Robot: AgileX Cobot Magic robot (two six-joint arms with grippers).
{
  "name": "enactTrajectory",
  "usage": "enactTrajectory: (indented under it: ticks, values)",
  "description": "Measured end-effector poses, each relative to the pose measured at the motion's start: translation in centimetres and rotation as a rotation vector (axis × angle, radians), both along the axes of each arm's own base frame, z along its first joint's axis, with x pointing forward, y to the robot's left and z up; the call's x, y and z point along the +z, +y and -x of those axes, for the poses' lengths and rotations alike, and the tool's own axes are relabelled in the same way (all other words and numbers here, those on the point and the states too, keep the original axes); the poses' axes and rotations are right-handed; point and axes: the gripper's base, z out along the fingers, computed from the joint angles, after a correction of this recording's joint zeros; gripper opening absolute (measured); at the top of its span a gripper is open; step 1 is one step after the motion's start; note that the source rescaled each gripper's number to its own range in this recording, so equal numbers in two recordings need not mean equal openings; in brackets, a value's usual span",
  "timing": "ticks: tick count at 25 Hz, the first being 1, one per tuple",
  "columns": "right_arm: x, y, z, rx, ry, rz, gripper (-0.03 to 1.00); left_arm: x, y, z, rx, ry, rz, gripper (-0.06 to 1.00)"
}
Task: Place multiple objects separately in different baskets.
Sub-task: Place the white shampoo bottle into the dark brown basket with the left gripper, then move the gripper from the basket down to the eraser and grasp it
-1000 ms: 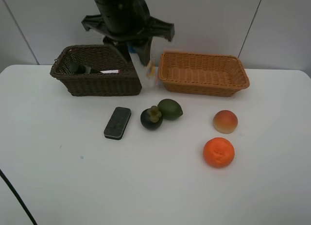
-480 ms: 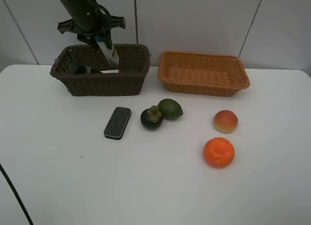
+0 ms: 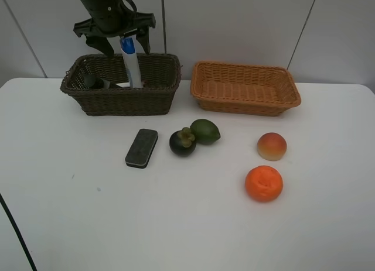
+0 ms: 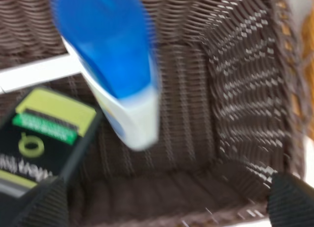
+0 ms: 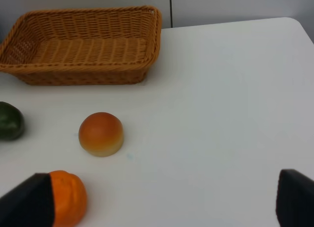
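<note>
While the left gripper [image 3: 126,48] hung with jaws spread over the dark brown basket [image 3: 117,101], the white blue-capped bottle [image 3: 133,69] stood upright inside it. Right gripper [image 5: 162,200] was wide open high above the table.

Near-upright white blue-capped bottle [image 3: 131,69], cap up, inside dark brown basket [image 3: 117,101].

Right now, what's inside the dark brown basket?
A blue-capped white bottle, a dark green bottle and a white marker. The near wall of the basket hides their lower parts from the high camera.
</note>
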Motion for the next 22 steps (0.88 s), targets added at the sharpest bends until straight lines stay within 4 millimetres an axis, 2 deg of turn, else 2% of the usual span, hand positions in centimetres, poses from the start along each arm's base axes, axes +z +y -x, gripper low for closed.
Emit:
enactTrajectory:
  ticks: [5, 8, 11, 18, 22]
  values:
    - [0.0, 0.0, 0.0, 0.0, 0.0, 0.0, 1.0, 4.2, 0.1, 2.1, -0.021, 0.094, 0.028, 1.0]
    - [0.0, 0.0, 0.0, 0.0, 0.0, 0.0, 1.0, 4.8, 0.1, 2.9, -0.034, 0.133, 0.05, 1.0]
    - [0.0, 0.0, 0.0, 0.0, 0.0, 0.0, 1.0, 3.7, -0.6, 3.7, -0.056, 0.187, 0.066, 1.0]
    - [0.0, 0.0, 0.0, 0.0, 0.0, 0.0, 1.0, -1.8, -3.9, 7.4, -0.186, 0.365, -0.056, 1.0]
    - [0.0, 0.0, 0.0, 0.0, 0.0, 0.0, 1.0, -4.8, -3.9, 9.0, -0.201, 0.435, -0.135, 1.0]
